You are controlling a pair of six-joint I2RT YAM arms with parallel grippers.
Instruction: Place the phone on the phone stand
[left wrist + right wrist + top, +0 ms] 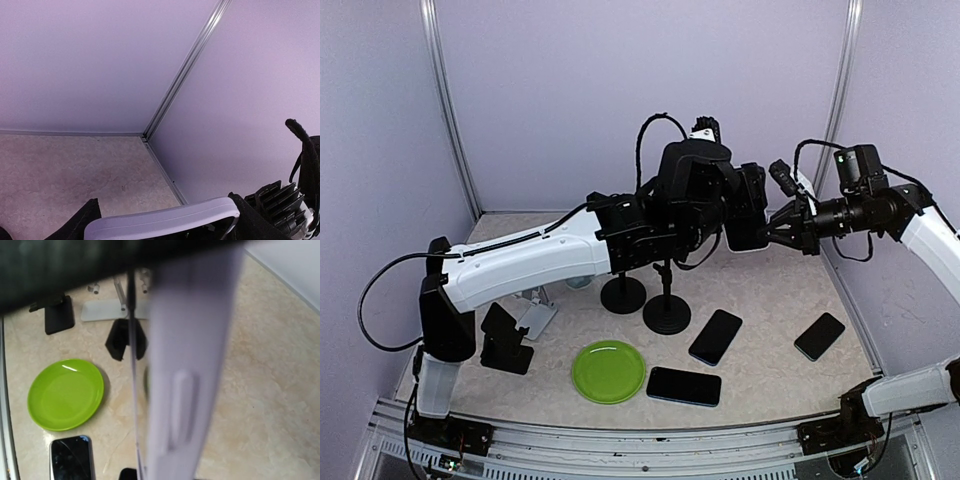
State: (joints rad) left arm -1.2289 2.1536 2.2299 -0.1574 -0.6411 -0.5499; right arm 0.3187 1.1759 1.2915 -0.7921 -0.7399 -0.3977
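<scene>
The phone (190, 390), judged a rigid, light, slippery, glass-faced slab best held across its side edges, hangs high above the table (770, 300), clamped in the closed right gripper (785, 222), while the left gripper (162, 220) straddles it, grip undeterminable.

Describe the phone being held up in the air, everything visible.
The phone is a thin slab, dark from above, with a glossy lilac rounded edge that carries an oblong side button. It hangs clear of the table, standing on edge rather than flat. The right gripper pinches it from the right side; the left gripper sits at its other side, contact there unclear. Its screen can be partly seen.
</scene>
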